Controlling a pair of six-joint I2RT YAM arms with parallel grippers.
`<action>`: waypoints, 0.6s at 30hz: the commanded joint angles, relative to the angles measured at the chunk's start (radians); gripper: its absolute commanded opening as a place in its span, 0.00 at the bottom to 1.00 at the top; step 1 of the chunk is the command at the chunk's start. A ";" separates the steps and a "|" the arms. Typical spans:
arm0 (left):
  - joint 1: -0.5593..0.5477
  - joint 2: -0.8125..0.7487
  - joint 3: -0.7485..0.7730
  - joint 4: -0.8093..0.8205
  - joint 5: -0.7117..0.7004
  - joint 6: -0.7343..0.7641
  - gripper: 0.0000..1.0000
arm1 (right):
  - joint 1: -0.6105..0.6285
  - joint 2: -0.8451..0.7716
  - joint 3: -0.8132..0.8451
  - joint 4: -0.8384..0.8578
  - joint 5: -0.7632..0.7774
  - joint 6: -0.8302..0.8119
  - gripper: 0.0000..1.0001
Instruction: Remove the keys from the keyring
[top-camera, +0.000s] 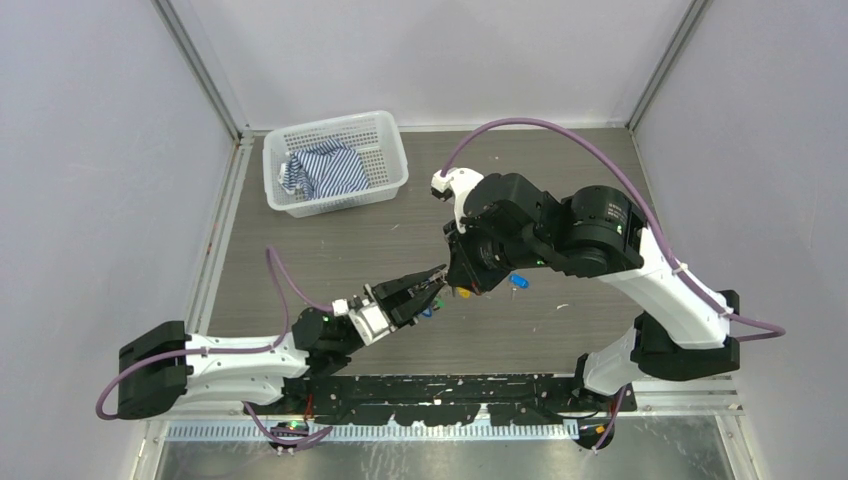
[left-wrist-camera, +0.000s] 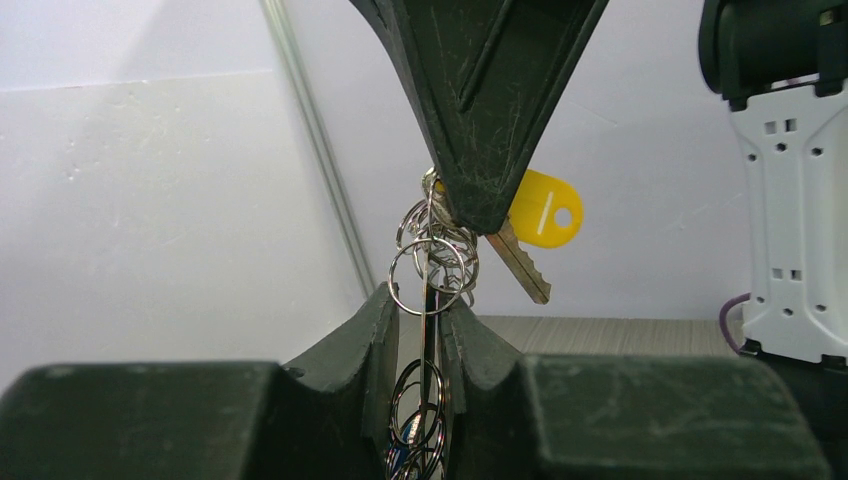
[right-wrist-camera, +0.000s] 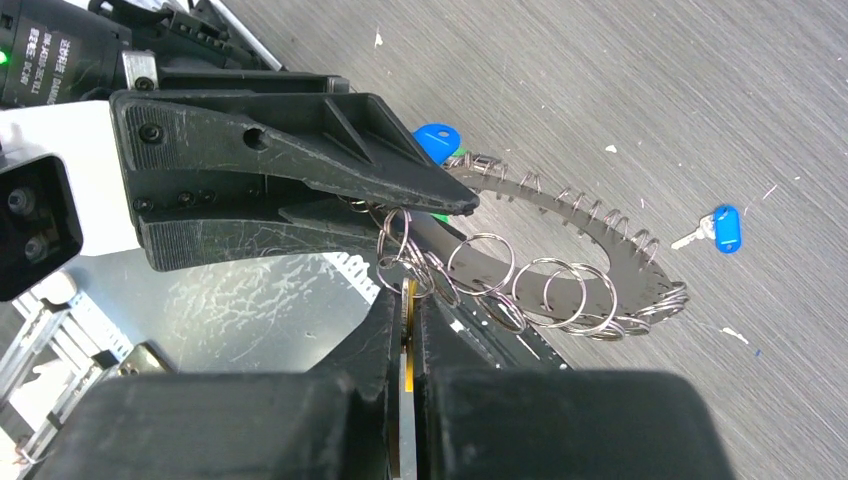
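The keyring (right-wrist-camera: 575, 250) is a flat thin metal band fringed with small split rings, held above the table. My left gripper (left-wrist-camera: 428, 300) is shut on the band, seen edge-on; in the right wrist view its dark fingers (right-wrist-camera: 300, 170) come in from the left. My right gripper (right-wrist-camera: 408, 300) is shut on a yellow-tagged key (left-wrist-camera: 545, 210) that hangs from a split ring at the band's end. Both grippers meet at the table's middle (top-camera: 440, 285). A blue-tagged key (right-wrist-camera: 725, 230) lies loose on the table. Another blue tag (right-wrist-camera: 435, 140) shows behind the left fingers.
A white mesh basket (top-camera: 385, 130) holding a striped cloth (top-camera: 325, 170) stands at the back left. The loose blue-tagged key (top-camera: 518, 281) lies just right of the grippers. Grey walls close in the table on three sides.
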 joint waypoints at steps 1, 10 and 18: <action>0.028 -0.033 0.014 0.001 0.043 -0.039 0.00 | -0.010 -0.008 0.098 -0.081 0.014 -0.031 0.01; 0.045 -0.034 0.047 -0.083 0.042 -0.053 0.00 | -0.011 0.008 0.093 -0.099 -0.085 -0.024 0.01; 0.136 -0.014 0.010 0.056 0.105 -0.213 0.00 | -0.010 -0.022 0.083 -0.034 -0.098 -0.031 0.01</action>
